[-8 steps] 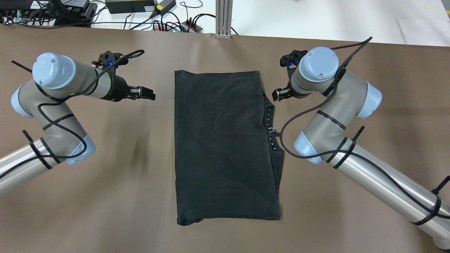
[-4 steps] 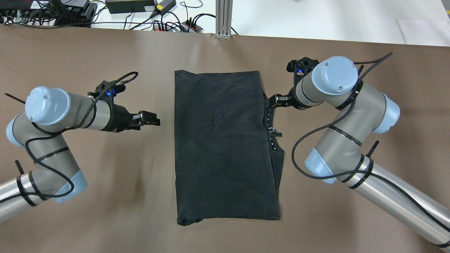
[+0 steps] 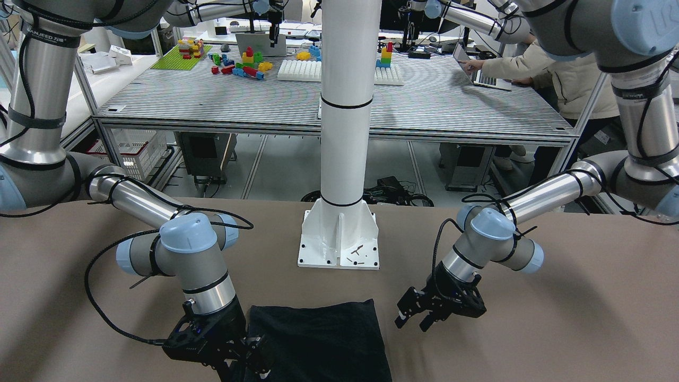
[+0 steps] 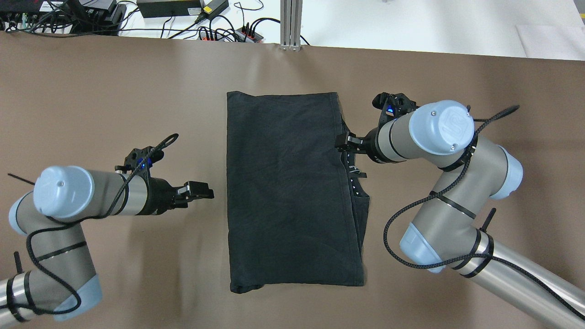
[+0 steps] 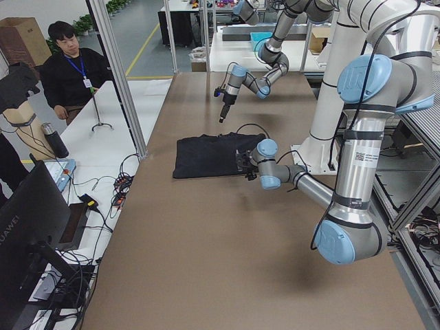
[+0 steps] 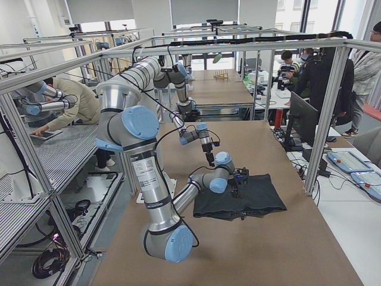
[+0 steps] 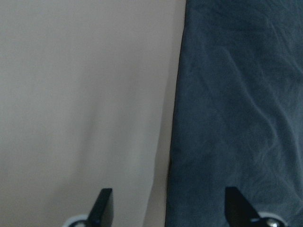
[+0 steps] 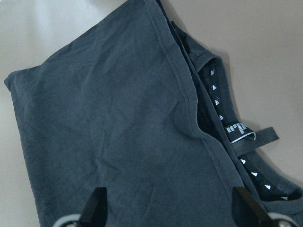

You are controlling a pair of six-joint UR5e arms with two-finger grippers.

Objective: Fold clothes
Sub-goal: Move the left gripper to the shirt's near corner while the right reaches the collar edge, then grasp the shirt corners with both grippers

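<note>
The clothes [image 4: 288, 192] are one black folded piece lying flat in the middle of the brown table, also seen in the front-facing view [image 3: 323, 339]. A neckband with white triangles and a label [image 8: 236, 130] peeks out along its right edge. My left gripper [image 4: 208, 192] hovers open just left of the cloth's left edge; the left wrist view shows that edge [image 7: 173, 142] between its spread fingers. My right gripper [image 4: 342, 141] is open over the cloth's right edge, fingers wide above the fabric [image 8: 118, 142].
The white pillar's base [image 3: 339, 239] stands on the table behind the cloth on the robot's side. Cables and power bricks [image 4: 183, 9] lie beyond the far table edge. A person [image 5: 69, 69] sits at the side, off the table.
Both arms swung toward the robot's side of the table. The left gripper slid along the cloth's left edge; the right gripper moved in over the cloth's right edge. The cloth has not moved.
</note>
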